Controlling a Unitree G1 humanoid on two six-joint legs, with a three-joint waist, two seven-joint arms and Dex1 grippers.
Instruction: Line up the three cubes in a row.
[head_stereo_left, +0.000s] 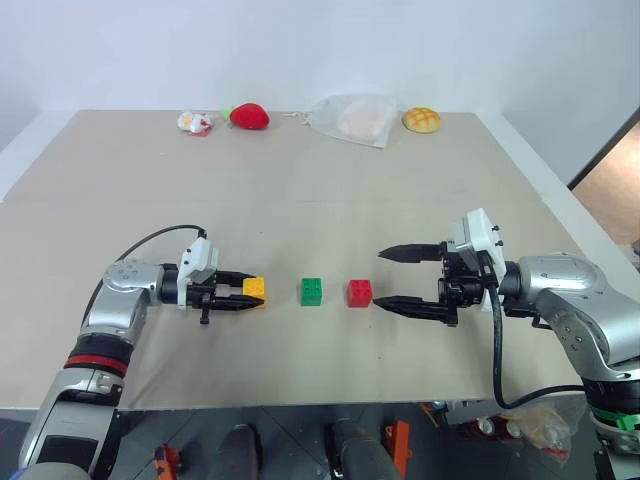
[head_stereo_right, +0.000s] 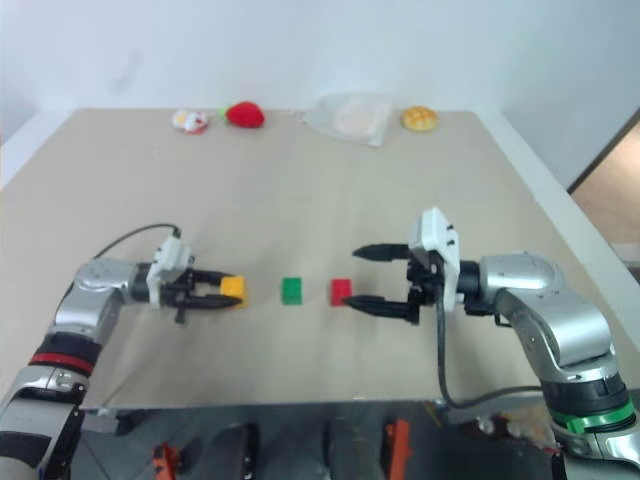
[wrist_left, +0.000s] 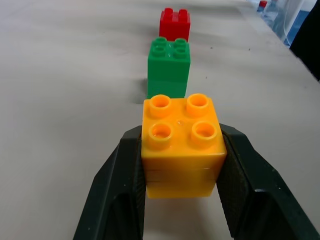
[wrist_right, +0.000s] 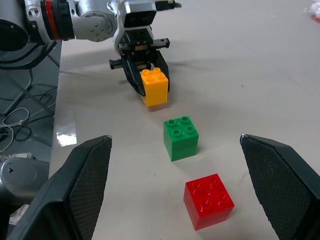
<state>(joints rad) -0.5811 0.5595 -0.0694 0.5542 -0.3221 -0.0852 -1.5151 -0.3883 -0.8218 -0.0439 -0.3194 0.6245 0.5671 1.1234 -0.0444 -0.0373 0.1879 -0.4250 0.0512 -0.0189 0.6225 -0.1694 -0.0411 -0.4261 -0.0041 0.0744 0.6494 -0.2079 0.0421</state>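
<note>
Cubes, three, moulded glossy plastic, each topped with four round studs; no lettering is showing on any face. Yellow-orange cube (wrist_left: 181, 145) is sitting clamped between the two black fingers of the left gripper (head_stereo_left: 246, 293), studs facing up, low at the beige table (head_stereo_left: 330, 190) near its front edge. Green cube (head_stereo_left: 311, 291) is resting just beside it toward the middle, apart from it, and red cube (head_stereo_left: 359, 293) is resting next along, near the green one but turned slightly askew. All three are lying roughly in one line across the table's front. Right gripper (head_stereo_left: 390, 278) is hovering beside the red cube with its textured black fingers spread wide and gripping nothing. Along the far edge are lying a red plush strawberry (head_stereo_left: 249, 116), a round golden bun (head_stereo_left: 421, 120) with a cross-hatched crust, a crinkled clear plastic bag (head_stereo_left: 355, 118) and a small red-and-white item (head_stereo_left: 195, 122) whose markings are too small to read.
</note>
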